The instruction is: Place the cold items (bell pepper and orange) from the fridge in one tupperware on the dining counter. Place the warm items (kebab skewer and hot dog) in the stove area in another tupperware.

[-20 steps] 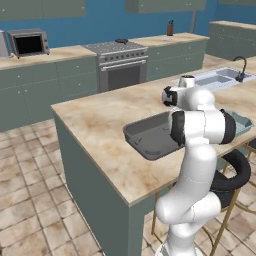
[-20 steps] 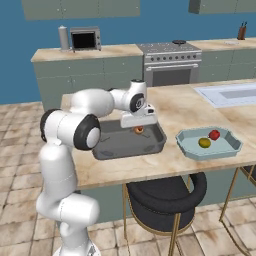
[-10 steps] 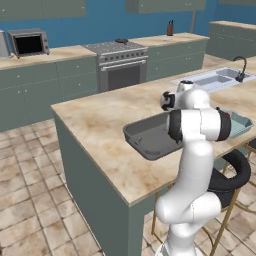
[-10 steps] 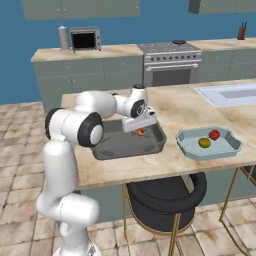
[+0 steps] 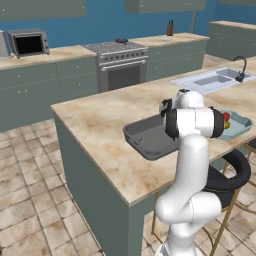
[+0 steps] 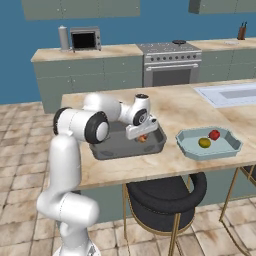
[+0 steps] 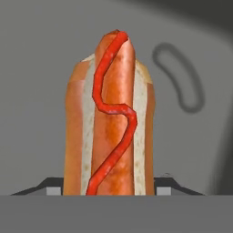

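1. The hot dog (image 7: 109,118) stands lengthwise between the two dark finger tips of the gripper (image 6: 142,136); in the hand view it runs from the tips straight up the frame, a wavy red ketchup line along the sausage, bun halves on both sides.
2. Gripper state: the jaws are clenched on the hot dog, one tip at each side of the bun's near end. In the right base view a small orange-red part of the hot dog (image 6: 143,138) shows just under the hand.
3. Directly beyond the gripper lies the dark grey tupperware (image 6: 120,145). Its flat grey floor (image 7: 41,91) forms the background behind the hot dog in the hand view. Whether the hot dog touches that floor cannot be told.
4. In the right base view the hand is over the right half of the dark grey tupperware, inside its rim line. In the left base view the dark grey tupperware (image 5: 145,137) sits just beside the arm's white links, which cover its right part.
5. To the gripper's right, well apart from it, sits the light blue tupperware (image 6: 210,145) on the same dining counter (image 6: 180,107). It contains the bell pepper (image 6: 214,134), red, and a yellow-green item that appears to be the orange (image 6: 204,142); the two lie near each other, apart.
6. Farther out from the gripper: a sink (image 6: 230,94) is set into the counter top at the right, and a dark round stool (image 6: 165,197) stands below the counter edge.
7. At the far wall stand a stove (image 6: 172,62) and a toaster oven (image 6: 85,38) on the back counter.
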